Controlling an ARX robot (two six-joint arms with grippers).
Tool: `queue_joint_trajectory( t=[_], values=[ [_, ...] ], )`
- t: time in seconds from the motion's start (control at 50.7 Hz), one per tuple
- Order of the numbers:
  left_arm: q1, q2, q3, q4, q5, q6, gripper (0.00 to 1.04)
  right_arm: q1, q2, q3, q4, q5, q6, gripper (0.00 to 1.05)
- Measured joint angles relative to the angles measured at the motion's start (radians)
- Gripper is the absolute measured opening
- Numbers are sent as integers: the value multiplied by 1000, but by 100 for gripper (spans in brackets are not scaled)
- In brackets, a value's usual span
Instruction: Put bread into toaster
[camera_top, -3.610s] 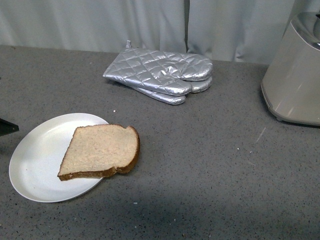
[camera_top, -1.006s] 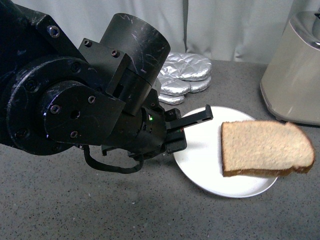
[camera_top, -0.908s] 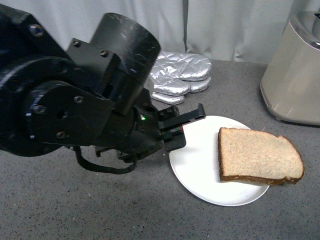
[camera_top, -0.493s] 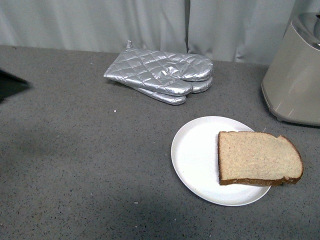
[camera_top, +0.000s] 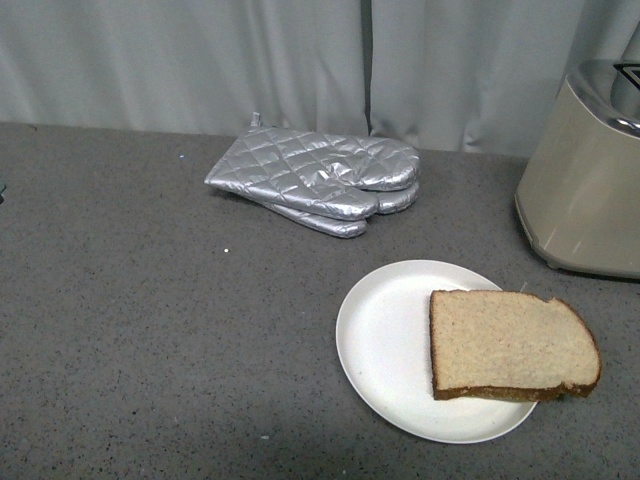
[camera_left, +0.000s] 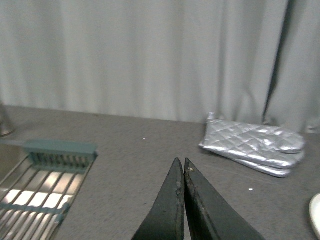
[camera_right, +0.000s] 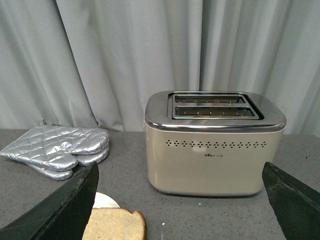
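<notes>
Grey speckled desk (camera_top: 150, 330) is carrying a white plate (camera_top: 385, 340) near the right side of the scene. The bread (camera_top: 510, 345) is lying flat on the right part of that plate, with its rounded end hanging past the rim over the desk. The toaster (camera_top: 580, 190) is standing upright at the far right, just beyond the plate and apart from it. Its silver top is facing up, with two dark slots showing in the right wrist view. A pair of quilted silver mitts (camera_top: 315, 180) is lying stacked at the far middle of the desk, close to the pale curtain (camera_top: 200, 60).

The left fingers (camera_left: 172, 205) are pressing tip to tip with nothing between them. They are hovering over bare desk and pointing toward the curtain, with the mitts further off. A teal rack (camera_left: 60, 150) is sitting over a metal sink (camera_left: 30, 190) in that same view.

The right fingers (camera_right: 65, 210) are spreading wide and gripping nothing. They are aiming at the toaster, which is filling the gap between them. The bread is lying nearer than the toaster.
</notes>
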Motion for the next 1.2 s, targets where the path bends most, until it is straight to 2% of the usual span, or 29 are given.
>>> queue_joint_trajectory(
  t=[0.039,0.099,0.592,0.651,0.71,0.73,0.829,0.868,1.026,1.085,1.203],
  values=[
    [-103,-18,0,-13,-114,5,4,0,0,0,0,0,0,95],
    [-192,-23,0,-17,-151,9,4,0,0,0,0,-4,0,95],
    [-210,-25,0,-17,-172,9,5,0,0,0,0,-4,0,95],
    [-210,-25,0,-17,-171,10,17,0,10,4,-15,-3,6,95],
    [-210,-24,0,-17,-171,10,31,-21,178,103,-226,-2,122,95],
    [-210,-25,0,-17,-169,10,37,-35,269,122,-237,11,163,95],
    [-210,-25,0,-17,-171,10,58,-74,609,126,-64,54,345,95],
    [-210,-26,0,-17,-171,10,63,-73,689,126,-12,58,375,95],
    [-210,-26,0,-17,-172,10,87,-25,963,126,164,80,504,95],
    [-210,-26,0,-17,-171,10,99,6,1065,122,217,82,561,95],
    [-210,-26,0,-17,-171,12,98,29,1194,111,291,71,653,95]
  ],
)
